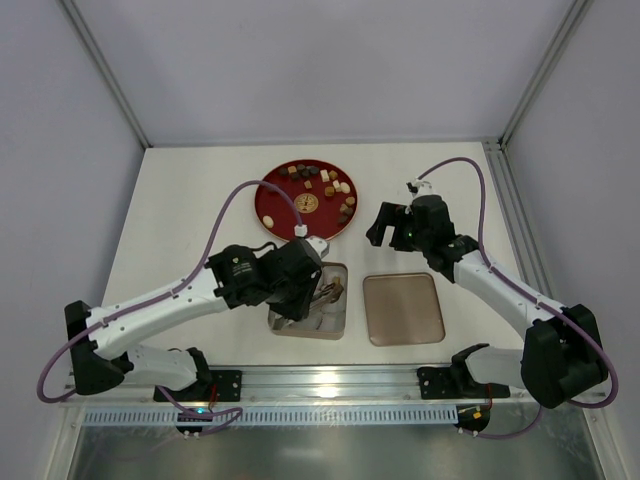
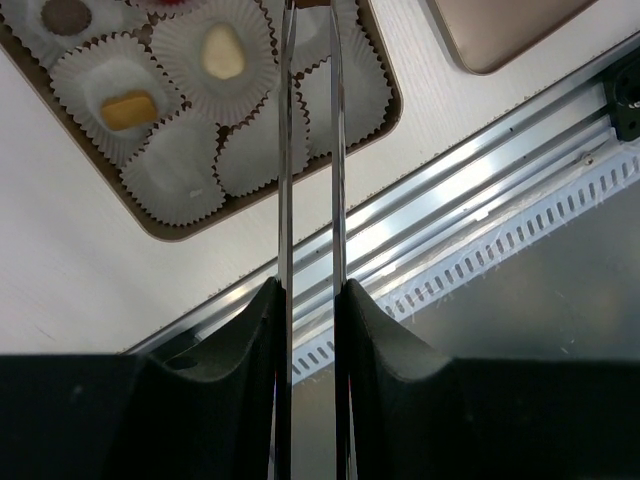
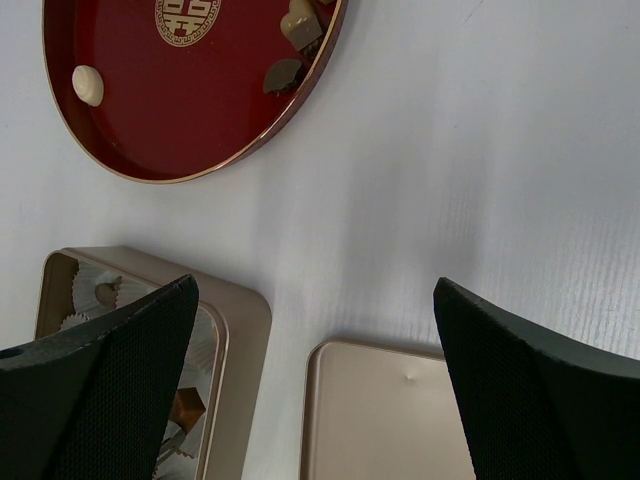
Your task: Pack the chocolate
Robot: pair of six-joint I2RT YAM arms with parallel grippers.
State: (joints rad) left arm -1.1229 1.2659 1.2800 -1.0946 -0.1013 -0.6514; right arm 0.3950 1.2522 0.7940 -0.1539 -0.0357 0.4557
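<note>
My left tool [image 2: 310, 305] was clamped on the tweezers [image 2: 286, 150], tips out of view over the box [image 2: 160, 228]. I judged it best to centre on a bare cup [image 2: 180, 175] and lower gently, while my right tool [image 3: 315, 320] hung wide open. The chocolate [image 2: 66, 14] lay in cups left of the tweezers and on the plate [image 1: 270, 205] beyond, the tan piece [image 2: 127, 110] with its long axis crosswise to them, the cream one [image 2: 222, 52] along.

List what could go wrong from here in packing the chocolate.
1. The metal tweezers held in the left gripper cross the crinkled white paper cups in the gold rectangular tin; they may snag or tip a cup.
2. The right gripper, open near the round red plate, may collide with the left gripper if both reach for the tiny chocolates.
</note>
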